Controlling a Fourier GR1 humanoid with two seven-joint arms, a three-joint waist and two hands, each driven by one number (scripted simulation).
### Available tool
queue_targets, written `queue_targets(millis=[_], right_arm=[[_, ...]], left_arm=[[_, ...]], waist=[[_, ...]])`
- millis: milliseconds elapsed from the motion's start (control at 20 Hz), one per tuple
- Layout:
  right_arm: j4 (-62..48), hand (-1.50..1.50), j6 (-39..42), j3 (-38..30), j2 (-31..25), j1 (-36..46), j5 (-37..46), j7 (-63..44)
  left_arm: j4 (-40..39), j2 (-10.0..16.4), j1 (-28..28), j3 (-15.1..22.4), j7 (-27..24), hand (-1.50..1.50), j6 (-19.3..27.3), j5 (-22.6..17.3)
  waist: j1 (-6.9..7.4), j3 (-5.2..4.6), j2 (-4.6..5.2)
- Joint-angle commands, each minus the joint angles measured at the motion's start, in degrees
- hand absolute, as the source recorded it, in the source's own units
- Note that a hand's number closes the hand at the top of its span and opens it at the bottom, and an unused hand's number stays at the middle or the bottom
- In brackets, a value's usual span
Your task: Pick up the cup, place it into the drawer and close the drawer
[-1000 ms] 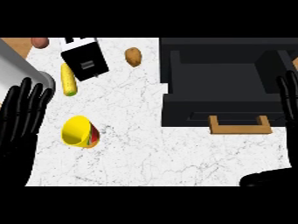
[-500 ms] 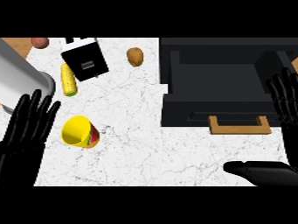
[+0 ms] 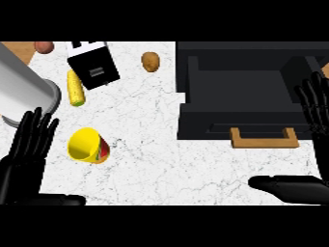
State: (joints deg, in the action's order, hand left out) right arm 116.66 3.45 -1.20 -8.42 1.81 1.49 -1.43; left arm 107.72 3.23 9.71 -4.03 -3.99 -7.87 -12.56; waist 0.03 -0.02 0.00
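Two open hands, the left hand (image 3: 22, 161) and the right hand (image 3: 326, 128), hold nothing, fingers straight and apart. The cup (image 3: 87, 144) might bump the front wall of the open black drawer (image 3: 245, 91) going in. Standing upright on the desk (image 3: 159, 164) beside the left hand, it may tip if nudged. A big grey can (image 3: 14, 89) stands near; a black box (image 3: 93, 67), corn (image 3: 75, 89) and potato (image 3: 150, 61) lie farther back.

Yellow cup (image 3: 87, 145) upright, left hand (image 3: 24, 161) flat beside it, black drawer (image 3: 245, 94) open
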Motion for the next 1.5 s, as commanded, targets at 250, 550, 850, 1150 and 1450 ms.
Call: queue_targets(millis=[250, 550, 850, 1150, 1450], right_arm=[[-4.31, -1.50, 1.76, -2.44, -0.83, 2.13, -0.31, 2.66], [-2.29, -1.50, 2.74, -2.36, 0.17, -2.10, -0.89, 4.21], [-6.37, -1.50, 4.94, -6.32, -1.66, 2.57, -3.37, 3.84], [1.07, -1.50, 3.42, -2.92, 1.44, -0.95, -1.37, 0.22], [-6.29, -1.50, 4.64, -4.03, 0.92, 3.00, -0.93, 3.74]], left_arm=[[-18.97, 1.24, -0.87, -5.36, -11.95, -1.50, -1.23, 3.70], [-36.63, 4.21, -8.53, -9.18, -19.53, -1.50, -1.73, 6.01], [-43.16, 3.12, -6.99, -8.19, -26.03, -1.50, -1.84, 8.09], [-61.24, 5.44, -16.16, -11.37, -36.69, -1.50, -3.55, 7.38], [-75.69, 8.78, -20.34, -12.66, -47.60, -1.50, -6.68, 8.46]], waist=[[-0.03, 0.00, 0.04], [-0.47, -0.01, 0.06], [-0.02, 0.01, 0.03], [-0.29, -0.01, 0.02], [-0.22, -0.02, 0.08]])
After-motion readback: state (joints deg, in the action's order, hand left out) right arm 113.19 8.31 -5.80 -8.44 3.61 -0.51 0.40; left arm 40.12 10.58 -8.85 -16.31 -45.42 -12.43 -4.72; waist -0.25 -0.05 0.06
